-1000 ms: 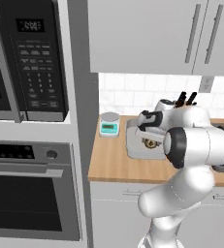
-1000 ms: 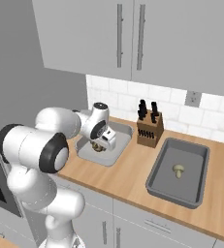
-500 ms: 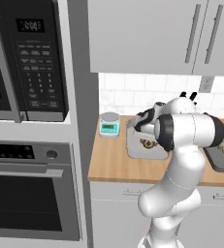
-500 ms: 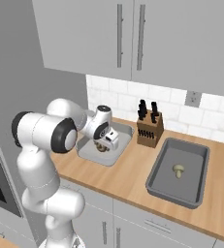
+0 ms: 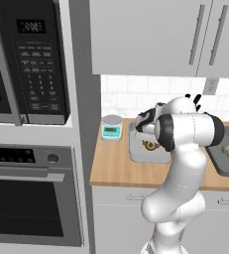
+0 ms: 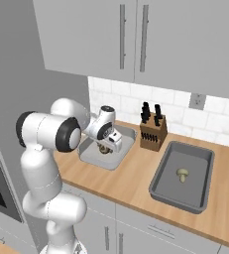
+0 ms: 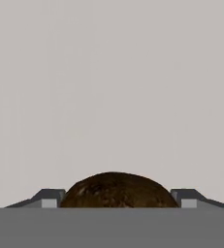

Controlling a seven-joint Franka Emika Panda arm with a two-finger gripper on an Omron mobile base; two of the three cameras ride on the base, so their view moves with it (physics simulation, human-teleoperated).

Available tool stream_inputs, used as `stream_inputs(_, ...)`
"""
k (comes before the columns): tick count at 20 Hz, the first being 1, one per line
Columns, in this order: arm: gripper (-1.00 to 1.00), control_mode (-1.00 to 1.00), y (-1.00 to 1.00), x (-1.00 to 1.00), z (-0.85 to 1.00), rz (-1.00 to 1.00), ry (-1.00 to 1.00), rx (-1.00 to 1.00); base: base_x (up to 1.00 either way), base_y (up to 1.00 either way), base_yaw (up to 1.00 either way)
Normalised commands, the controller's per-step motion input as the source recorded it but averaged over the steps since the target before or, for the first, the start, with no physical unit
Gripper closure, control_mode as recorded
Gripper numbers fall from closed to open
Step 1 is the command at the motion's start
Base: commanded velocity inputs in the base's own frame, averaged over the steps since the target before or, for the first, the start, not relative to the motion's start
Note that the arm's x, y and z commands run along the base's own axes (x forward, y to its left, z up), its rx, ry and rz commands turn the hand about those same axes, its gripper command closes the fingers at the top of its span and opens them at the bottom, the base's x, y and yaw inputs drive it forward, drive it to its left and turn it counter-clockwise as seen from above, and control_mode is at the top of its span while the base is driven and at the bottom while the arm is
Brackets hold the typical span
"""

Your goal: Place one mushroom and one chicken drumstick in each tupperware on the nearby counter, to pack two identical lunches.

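Gripper (image 7: pixel 115 201) spread wide around brown mushroom (image 7: pixel 116 190) in light grey tupperware (image 6: pixel 88 157)

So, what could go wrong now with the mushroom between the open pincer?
1. The pincer straddles the brown mushroom over the light grey tupperware; if the mushroom is unreleased, it might lift out again.
2. The dark grey tupperware holds one mushroom, no drumstick showing; the lunches could end unequal.
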Motion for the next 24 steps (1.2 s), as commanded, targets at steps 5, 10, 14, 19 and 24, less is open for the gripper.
stream_inputs(5, -1.00, -1.00, 0.00, -0.26, -0.06, 0.00, -0.06, 0.00, 0.00, 0.00, 0.00)
stream_inputs(10, -1.00, -1.00, 0.00, -0.23, 0.13, 0.00, -0.02, 0.00, 0.00, 0.00, 0.00)
stream_inputs(14, -1.00, -1.00, 0.00, -0.46, 0.40, 0.01, -0.14, -0.03, 0.00, 0.00, 0.00)
stream_inputs(19, -1.00, -1.00, 0.02, -0.56, 0.46, 0.01, -0.16, -0.06, 0.00, 0.00, 0.00)
stream_inputs(24, -1.00, -1.00, 0.10, -0.79, 0.40, 0.01, -0.17, -0.06, 0.00, 0.00, 0.00)
